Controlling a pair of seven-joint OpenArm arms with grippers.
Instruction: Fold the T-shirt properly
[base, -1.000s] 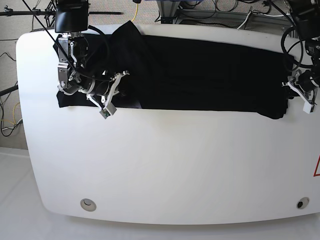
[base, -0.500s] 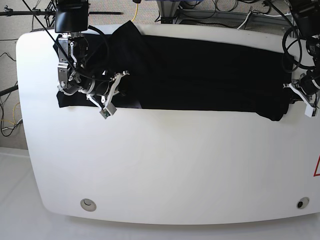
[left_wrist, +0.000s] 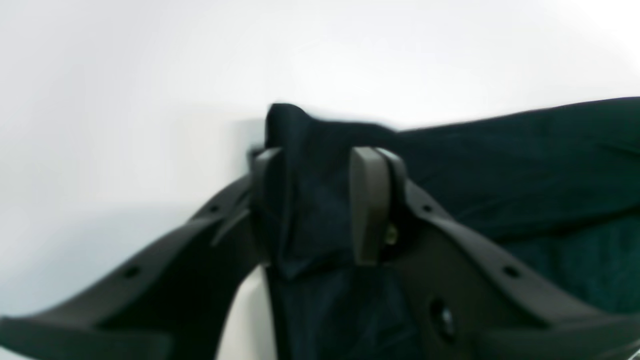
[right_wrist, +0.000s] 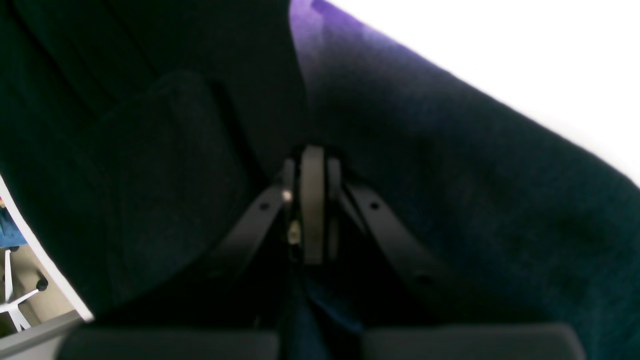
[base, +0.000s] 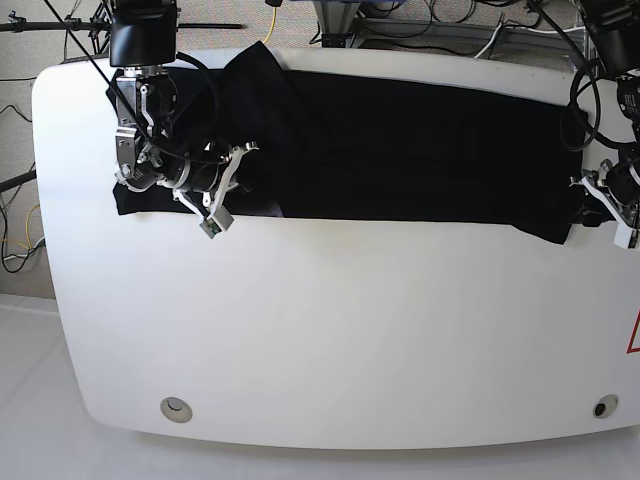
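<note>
Two grippers at T-shirt (base: 400, 150) ends: right gripper (right_wrist: 312, 160) pinched together on cloth; left gripper (left_wrist: 320, 200) parted around hem, risking slip, uneven fold.

Right gripper (right_wrist: 312, 165) fingertips buried in dark T-shirt (base: 420, 150) folds; sun print hidden; left wrist view blurred, cloth cut off at its bottom edge.
</note>
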